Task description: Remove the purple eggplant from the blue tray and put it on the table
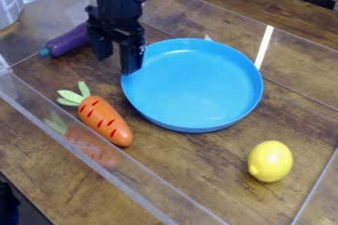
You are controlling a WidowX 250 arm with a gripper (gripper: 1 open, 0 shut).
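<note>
The purple eggplant (66, 41) lies on the table (185, 165) at the left, outside the blue tray (199, 86), and its right end is hidden behind the gripper. The tray holds nothing. My gripper (117, 55) points down just left of the tray's rim, between the eggplant and the tray. It is open, with nothing between its black fingers (130, 63).
An orange carrot (101, 117) with green leaves lies in front of the tray's left side. A yellow lemon (271, 160) sits at the front right. A clear low wall (79, 145) runs around the work area.
</note>
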